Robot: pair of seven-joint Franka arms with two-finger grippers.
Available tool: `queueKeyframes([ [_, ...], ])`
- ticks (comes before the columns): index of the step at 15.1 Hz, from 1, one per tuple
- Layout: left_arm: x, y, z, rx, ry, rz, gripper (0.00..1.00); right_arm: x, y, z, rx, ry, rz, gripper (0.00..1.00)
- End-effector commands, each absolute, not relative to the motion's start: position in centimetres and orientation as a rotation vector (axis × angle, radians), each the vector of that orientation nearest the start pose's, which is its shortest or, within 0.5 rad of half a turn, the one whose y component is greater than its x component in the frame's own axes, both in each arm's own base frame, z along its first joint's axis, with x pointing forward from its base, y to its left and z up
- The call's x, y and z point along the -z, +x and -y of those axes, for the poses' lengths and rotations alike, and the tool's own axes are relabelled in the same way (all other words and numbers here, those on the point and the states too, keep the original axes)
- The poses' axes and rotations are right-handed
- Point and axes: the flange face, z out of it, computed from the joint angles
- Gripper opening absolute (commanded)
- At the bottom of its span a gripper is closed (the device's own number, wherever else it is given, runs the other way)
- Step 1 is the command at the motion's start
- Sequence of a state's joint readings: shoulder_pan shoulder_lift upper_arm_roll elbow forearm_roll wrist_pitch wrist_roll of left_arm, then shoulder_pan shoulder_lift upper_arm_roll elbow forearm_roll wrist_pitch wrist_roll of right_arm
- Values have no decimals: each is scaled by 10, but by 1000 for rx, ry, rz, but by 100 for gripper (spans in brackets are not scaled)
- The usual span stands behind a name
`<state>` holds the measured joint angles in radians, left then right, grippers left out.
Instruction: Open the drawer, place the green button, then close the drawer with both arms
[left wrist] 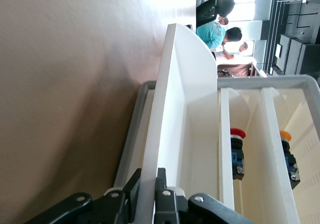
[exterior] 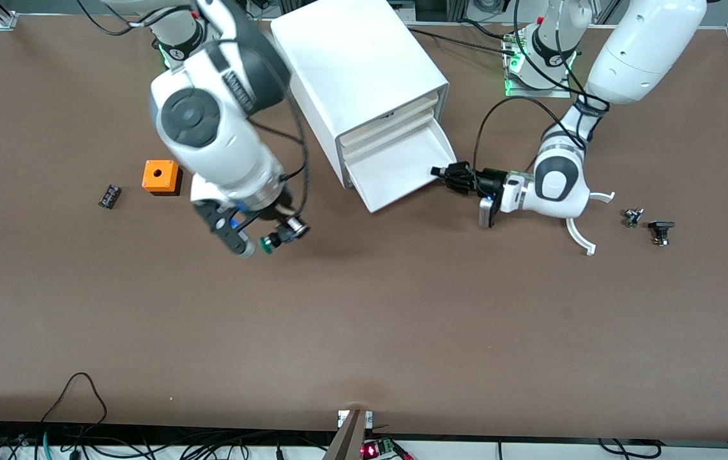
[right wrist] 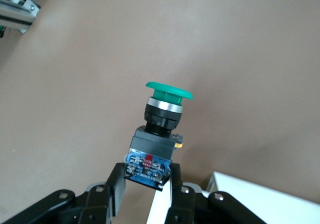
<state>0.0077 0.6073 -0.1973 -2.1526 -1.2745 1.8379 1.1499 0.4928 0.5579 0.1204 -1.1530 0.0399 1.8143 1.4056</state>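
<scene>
The white cabinet (exterior: 357, 76) stands near the arms' bases. Its lowest drawer (exterior: 402, 167) is pulled out and looks empty. My left gripper (exterior: 444, 174) is shut on the drawer's front panel at the end toward the left arm. In the left wrist view the fingers (left wrist: 161, 184) clamp that white panel (left wrist: 172, 124). My right gripper (exterior: 278, 235) is shut on the green-capped button (exterior: 267, 243) and holds it above the bare table, toward the right arm's end from the drawer. In the right wrist view the gripper (right wrist: 147, 184) grips the button (right wrist: 162, 119) by its blue base, cap pointing away.
An orange cube with a hole (exterior: 161, 176) and a small black part (exterior: 109, 195) lie toward the right arm's end. Two small black parts (exterior: 634, 217) (exterior: 661, 231) lie toward the left arm's end. A red-capped button (left wrist: 237, 154) and an orange-capped one (left wrist: 288, 156) sit in white compartments.
</scene>
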Motion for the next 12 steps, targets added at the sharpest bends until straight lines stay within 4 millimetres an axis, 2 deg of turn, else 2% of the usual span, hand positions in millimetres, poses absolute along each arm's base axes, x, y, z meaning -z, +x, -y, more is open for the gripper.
queueKeyframes([
  [1, -110, 494, 162, 248, 1822, 282, 0, -500, 585, -442, 18, -2707, -1279, 0],
  [3, -113, 499, 161, 261, 1833, 277, 0, -501, 567, -470, 67, -2683, -1297, 0],
  [6, -114, 503, 156, 255, 1836, 266, 0, -482, 542, -515, 75, -2637, -1331, 0],
  [7, -114, 503, 155, 258, 1840, 275, 8, -472, 534, -529, 96, -2638, -1333, 0],
  [8, -116, 505, 153, 254, 1842, 273, 39, -463, 528, -540, 122, -2642, -1332, 0],
  [9, -117, 506, 149, 245, 1842, 279, 99, -455, 523, -549, 125, -2634, -1342, 0],
  [12, -131, 512, 137, 248, 1828, 283, 100, -420, 505, -581, 110, -2591, -1384, 0],
])
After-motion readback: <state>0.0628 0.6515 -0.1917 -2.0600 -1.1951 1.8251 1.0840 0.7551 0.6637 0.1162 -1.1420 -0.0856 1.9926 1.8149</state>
